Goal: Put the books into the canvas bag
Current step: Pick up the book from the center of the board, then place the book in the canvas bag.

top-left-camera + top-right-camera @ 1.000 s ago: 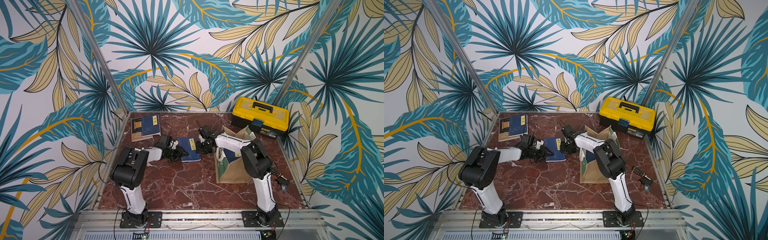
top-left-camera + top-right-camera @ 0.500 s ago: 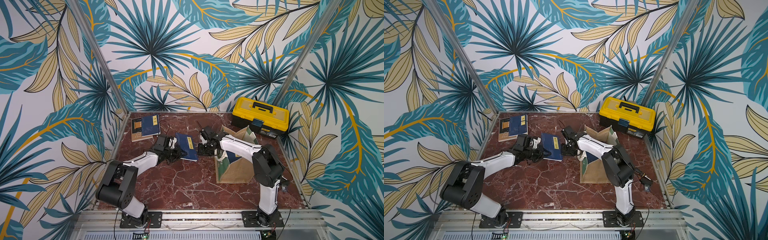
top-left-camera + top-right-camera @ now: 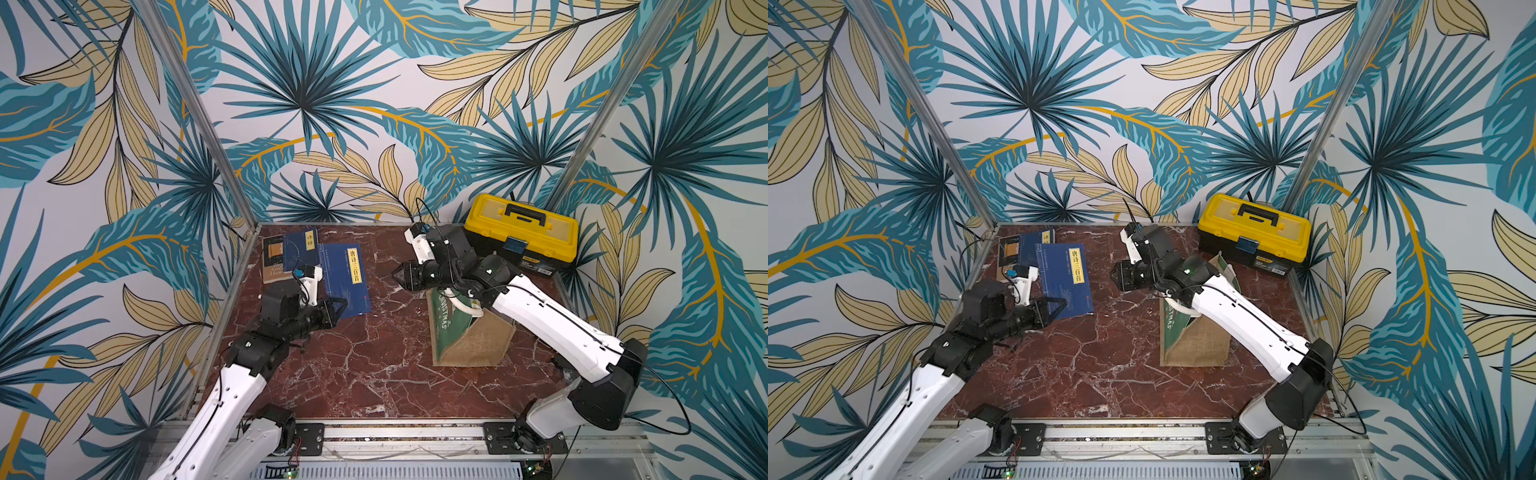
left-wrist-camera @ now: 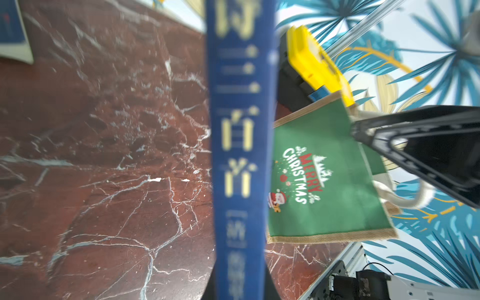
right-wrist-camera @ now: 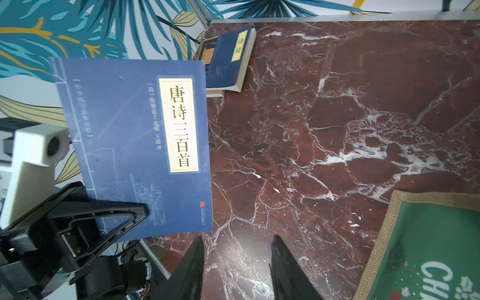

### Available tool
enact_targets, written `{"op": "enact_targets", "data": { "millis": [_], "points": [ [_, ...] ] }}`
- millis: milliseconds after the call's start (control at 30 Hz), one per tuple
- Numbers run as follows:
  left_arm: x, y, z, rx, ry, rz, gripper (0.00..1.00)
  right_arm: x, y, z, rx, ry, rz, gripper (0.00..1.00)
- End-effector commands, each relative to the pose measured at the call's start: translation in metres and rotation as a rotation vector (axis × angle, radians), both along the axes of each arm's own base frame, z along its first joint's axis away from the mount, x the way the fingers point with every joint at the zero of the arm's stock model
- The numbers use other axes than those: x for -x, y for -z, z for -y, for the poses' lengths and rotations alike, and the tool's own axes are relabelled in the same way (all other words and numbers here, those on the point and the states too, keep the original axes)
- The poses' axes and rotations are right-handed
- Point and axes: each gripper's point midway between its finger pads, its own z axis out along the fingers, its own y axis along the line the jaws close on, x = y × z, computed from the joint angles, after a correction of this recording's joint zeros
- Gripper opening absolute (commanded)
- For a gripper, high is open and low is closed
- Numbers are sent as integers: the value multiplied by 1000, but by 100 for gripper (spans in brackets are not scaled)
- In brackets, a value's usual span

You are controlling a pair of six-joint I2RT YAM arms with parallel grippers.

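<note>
A navy book [image 3: 345, 276] with a yellow title label is held up off the table, and my left gripper [image 3: 338, 305] is shut on its lower edge. In the left wrist view its spine [image 4: 240, 155] runs out from between the jaws. The right wrist view faces its cover [image 5: 135, 145]. My right gripper [image 3: 397, 276] hovers open and empty between the book and the canvas bag [image 3: 469, 336], its fingers [image 5: 200, 244] apart over bare table. The bag stands with its green panel [image 4: 324, 176] toward the book. Two more books [image 3: 291, 253] lie stacked at the back left corner.
A yellow-and-black toolbox [image 3: 521, 226] sits at the back right behind the bag. My right arm [image 3: 552, 324] reaches over the bag's mouth, with a white rope handle [image 3: 465, 305] under it. The patterned walls close in on three sides of the red marble table [image 3: 374, 374].
My left gripper shut on the navy book and lifted it off the table toward the back left. My right gripper opened, let the book go and drew back toward the bag.
</note>
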Motion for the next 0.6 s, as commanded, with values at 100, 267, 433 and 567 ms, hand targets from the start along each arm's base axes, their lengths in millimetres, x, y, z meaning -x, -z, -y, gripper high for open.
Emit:
{"op": "enact_targets", "data": {
  "millis": [100,267,433,567],
  "points": [
    [17,-31,-22,-22,-76,129,0,19,7,-38,-16,-135,-38,48],
    [24,-35,-30,-52,-100,105,0,28,20,-67,-23,-163,-60,49],
    [35,-43,-36,-62,-115,101,0,27,20,-89,-61,-163,-61,51],
    [46,-60,-26,-18,-50,137,0,23,-6,-86,-110,-147,3,53]
  ]
}}
